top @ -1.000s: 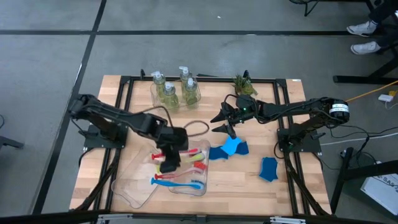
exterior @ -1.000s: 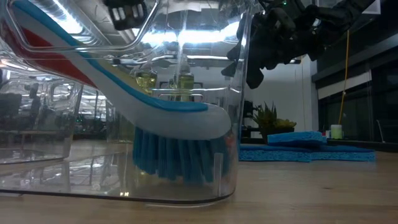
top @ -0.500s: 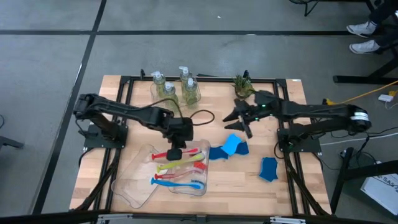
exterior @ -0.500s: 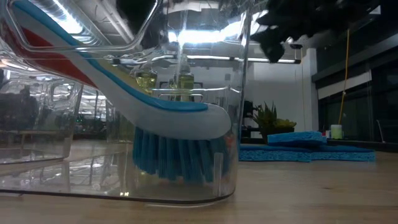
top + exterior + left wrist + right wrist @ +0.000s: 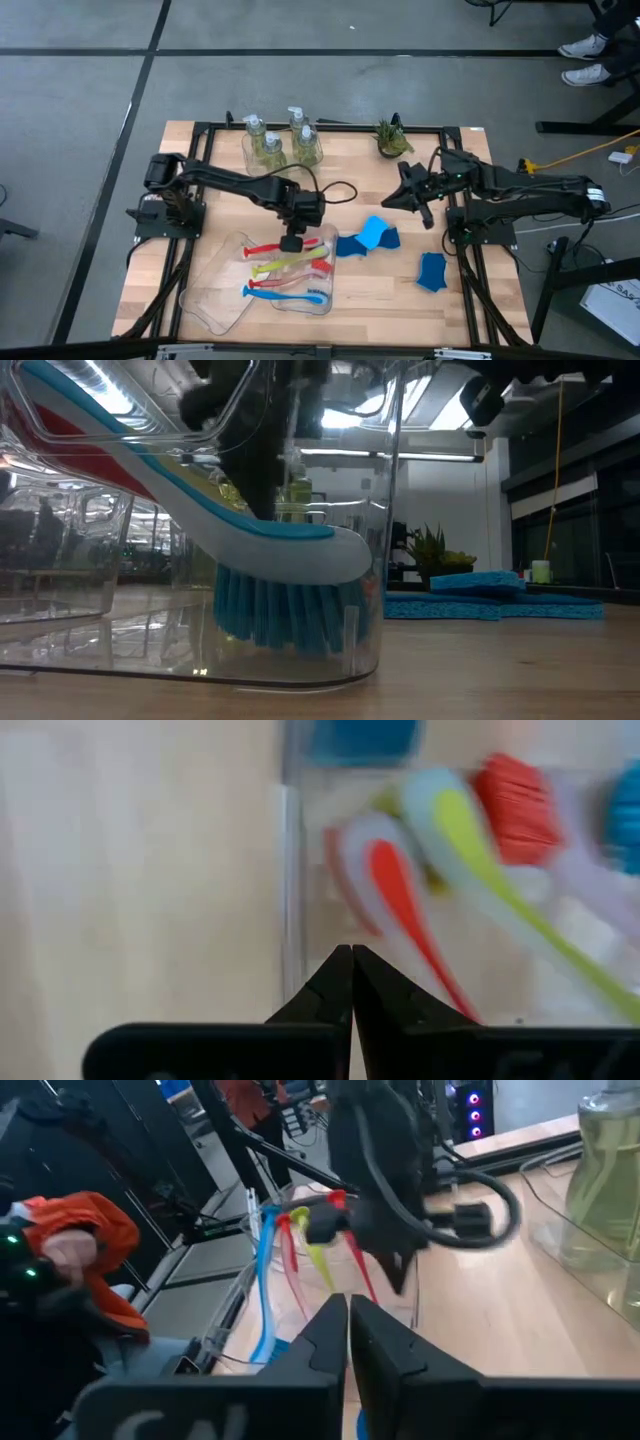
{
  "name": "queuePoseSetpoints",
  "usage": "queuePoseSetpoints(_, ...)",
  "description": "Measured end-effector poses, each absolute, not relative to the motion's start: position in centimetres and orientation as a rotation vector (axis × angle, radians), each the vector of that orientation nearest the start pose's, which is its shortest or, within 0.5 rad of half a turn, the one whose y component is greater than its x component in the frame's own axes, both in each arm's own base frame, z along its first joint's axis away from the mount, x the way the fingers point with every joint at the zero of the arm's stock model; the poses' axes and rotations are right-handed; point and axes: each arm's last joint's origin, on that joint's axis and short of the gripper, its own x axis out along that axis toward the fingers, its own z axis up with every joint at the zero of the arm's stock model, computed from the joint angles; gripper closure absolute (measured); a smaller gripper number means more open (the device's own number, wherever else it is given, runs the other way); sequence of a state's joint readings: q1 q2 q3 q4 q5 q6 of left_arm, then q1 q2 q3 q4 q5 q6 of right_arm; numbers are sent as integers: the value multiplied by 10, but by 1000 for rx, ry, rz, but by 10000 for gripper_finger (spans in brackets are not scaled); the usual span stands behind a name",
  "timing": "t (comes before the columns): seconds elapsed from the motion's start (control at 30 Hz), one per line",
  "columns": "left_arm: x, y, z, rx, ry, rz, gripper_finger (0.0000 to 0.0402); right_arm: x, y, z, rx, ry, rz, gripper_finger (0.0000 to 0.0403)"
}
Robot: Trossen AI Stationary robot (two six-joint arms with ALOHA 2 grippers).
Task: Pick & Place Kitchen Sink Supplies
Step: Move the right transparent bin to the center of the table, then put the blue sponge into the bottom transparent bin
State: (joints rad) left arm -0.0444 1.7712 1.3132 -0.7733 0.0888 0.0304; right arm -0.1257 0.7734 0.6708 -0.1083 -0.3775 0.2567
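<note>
Worktop (image 5: 200,180): wooden, framed in black rails.

Left end effector (image 5: 291,241): hung over the far edge of the clear tray (image 5: 222,308) near the worktop's front edge, fingers pressed together, holding nothing.

Right end effector (image 5: 405,196): raised near the right edge, fingers together, empty.

Brushes: red brush (image 5: 282,247), yellow-green brush (image 5: 290,264) and blue brush (image 5: 285,293) lay side by side in the tray; the blue one's bristles (image 5: 285,610) rested on the tray floor.

Pump bottles (image 5: 282,140): four, grouped in a second clear tray at the back edge.

Sponge pieces: three (image 5: 368,238) touching at mid-worktop just beside the brush tray; one (image 5: 431,271) apart, toward the front right corner.

Potted plant (image 5: 390,135): at the back edge, right of the bottles.
</note>
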Motion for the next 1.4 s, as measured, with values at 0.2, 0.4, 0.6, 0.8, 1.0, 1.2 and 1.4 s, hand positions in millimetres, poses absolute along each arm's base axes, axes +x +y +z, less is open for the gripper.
queuePoseSetpoints(0.2, 361, -7, 208, 118, 1190, -53, 400, 170, -10, 301, 315, 265, 223, 398)
queuePoseSetpoints(0.4, 376, 4, 213, 163, 1033, -44, 400, 170, -10, 299, 319, 280, 219, 387)
queuePoseSetpoints(0.6, 396, 26, 215, 226, 849, 38, 400, 170, -10, 299, 314, 281, 214, 395)
queuePoseSetpoints(0.8, 408, 52, 207, 227, 768, 108, 400, 170, -11, 296, 307, 308, 171, 393)
queuePoseSetpoints(1.0, 415, 75, 204, 262, 697, 249, 399, 170, -13, 294, 279, 317, 94, 387)
queuePoseSetpoints(1.2, 404, 62, 252, 222, 529, 167, 399, 169, -13, 291, 280, 351, 84, 398)
queuePoseSetpoints(1.4, 356, 46, 310, 223, 466, -80, 399, 168, -14, 279, 270, 398, 77, 387)
